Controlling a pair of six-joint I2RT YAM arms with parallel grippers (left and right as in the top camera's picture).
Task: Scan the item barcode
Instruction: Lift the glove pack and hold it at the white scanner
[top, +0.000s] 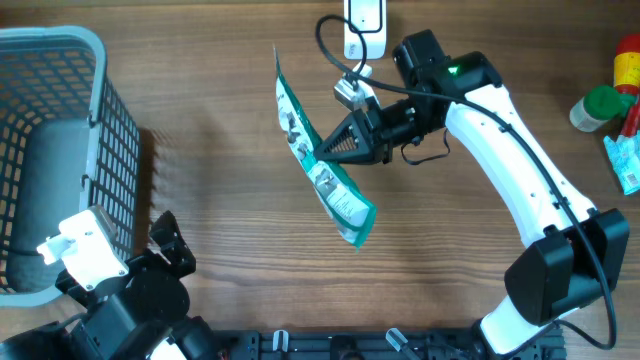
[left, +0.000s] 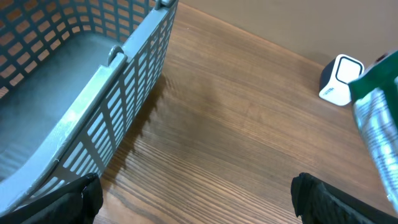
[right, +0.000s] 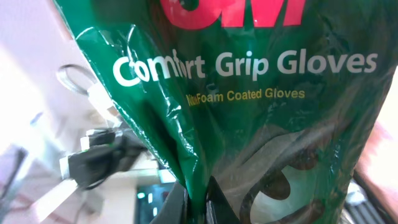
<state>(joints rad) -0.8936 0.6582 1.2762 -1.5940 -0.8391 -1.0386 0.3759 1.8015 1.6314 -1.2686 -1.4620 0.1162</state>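
At 9 o'clock the basket sits ready, probably for scanned goods. Your left claw, at 7 o'clock, hangs with its jaws spread wide and holds nothing. Mid-table, your right claw is clamped on the gloves pack, held edge-on just below the scanner at 12 o'clock, likely to present its barcode.
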